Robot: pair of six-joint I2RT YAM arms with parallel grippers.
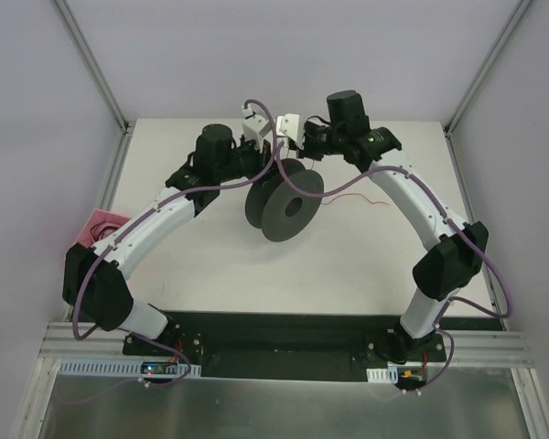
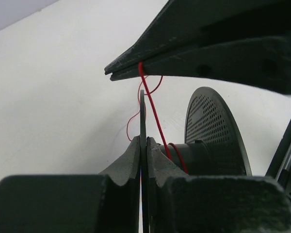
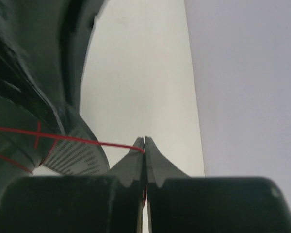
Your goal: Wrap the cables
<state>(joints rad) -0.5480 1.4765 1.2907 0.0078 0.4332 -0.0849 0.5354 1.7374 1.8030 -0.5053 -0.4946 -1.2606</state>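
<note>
pink object (image 1: 101, 226): table's left edge | table (image 1: 348, 274): white | metal rail (image 1: 494, 347): near edge

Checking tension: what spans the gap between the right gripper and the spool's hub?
Only the red wire, stretched from right gripper to hub; left wrist view shows it.

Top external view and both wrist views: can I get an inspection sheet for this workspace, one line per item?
Surface: white table, no spills seen.
Job's things: dark spool on edge at mid-table. The thin red wire has a few turns on the hub, and a loose tail lies on the table to the right.
Clutter: pink object at the table's left edge, kind unclear.
End effectors: left end effector shut on the spool's flange; right end effector shut on the red wire.
Cables: purple cables run along both arms, and one crosses in front of the spool.
Surroundings: white walls with metal posts; nothing else seen.
</note>
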